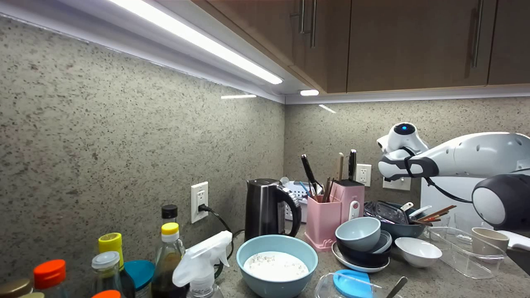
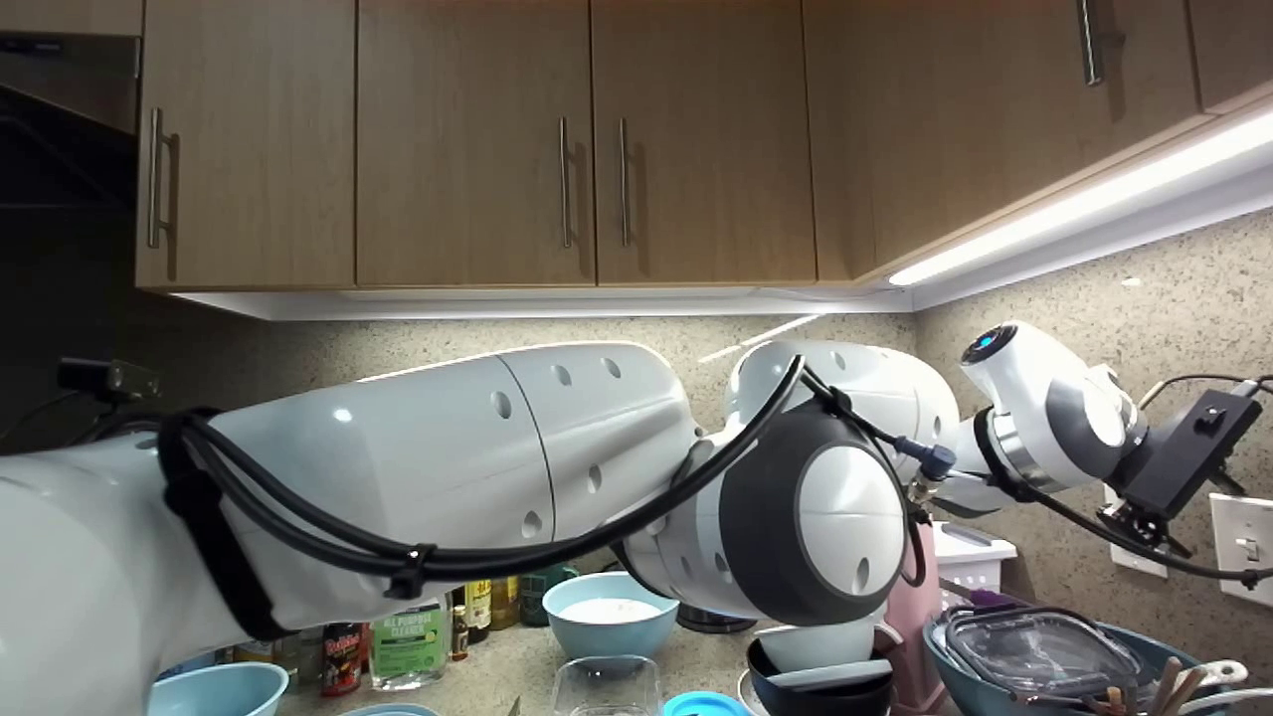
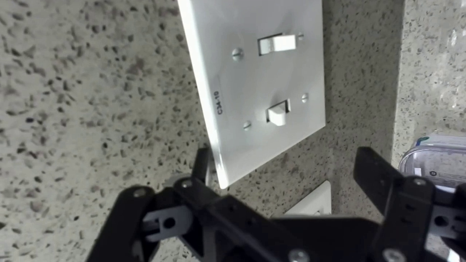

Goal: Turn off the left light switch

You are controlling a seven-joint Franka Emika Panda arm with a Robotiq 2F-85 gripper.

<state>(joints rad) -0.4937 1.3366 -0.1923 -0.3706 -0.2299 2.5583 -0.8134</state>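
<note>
A white plate with two toggle switches (image 3: 255,83) is on the speckled wall. It also shows in both exterior views (image 1: 396,184) (image 2: 1233,517), partly cut off or covered. In the wrist view, which is turned sideways, the lower toggle (image 3: 278,115) is nearer the outlet, which makes it the left switch. It tilts opposite to the upper toggle (image 3: 284,43). My gripper (image 3: 283,156) is open and empty, its fingers wide apart. The left-hand finger in that view is by the plate's lower corner; whether it touches is unclear. Neither finger covers a toggle.
An outlet plate (image 3: 316,202) is beside the switch plate. Below are a blue bowl with a lidded container (image 2: 1039,651) and utensils, a pink knife block (image 1: 350,196), stacked bowls (image 1: 359,234) and a kettle (image 1: 261,209). A lit strip (image 1: 198,41) is under the cabinets.
</note>
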